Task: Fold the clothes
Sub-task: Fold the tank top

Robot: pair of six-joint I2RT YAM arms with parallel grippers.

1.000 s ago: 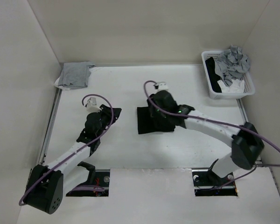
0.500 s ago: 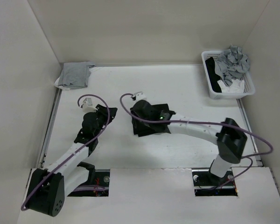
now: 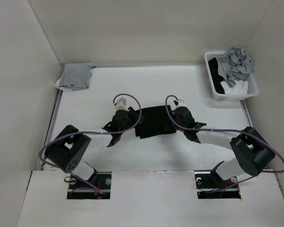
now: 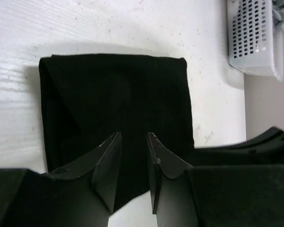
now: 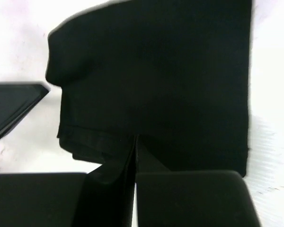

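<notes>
The clothes are a black T-shirt [image 3: 154, 122] folded into a rectangle in the middle of the table, and it also fills the left wrist view [image 4: 118, 94] and the right wrist view [image 5: 156, 71]. My left gripper [image 3: 132, 126] is at its left edge. In the wrist view that gripper [image 4: 132, 138] is open, fingertips over the fabric's near edge, with bare table showing between the fingers. My right gripper [image 3: 173, 124] is at the shirt's right edge. There it [image 5: 135, 138] is shut, tips pressed together on the fabric just inside the hem.
A white basket [image 3: 212, 86] holding a mottled grey-and-white cloth [image 3: 236, 64] stands at the back right; the basket [image 4: 253, 38] also shows in the left wrist view. A grey garment [image 3: 76, 75] lies in the back left corner. Walls close the table on three sides.
The right arm swung from over the shirt's left part to its right edge. The left arm bent in and moved right to the shirt's left edge. The shirt barely shifted.
</notes>
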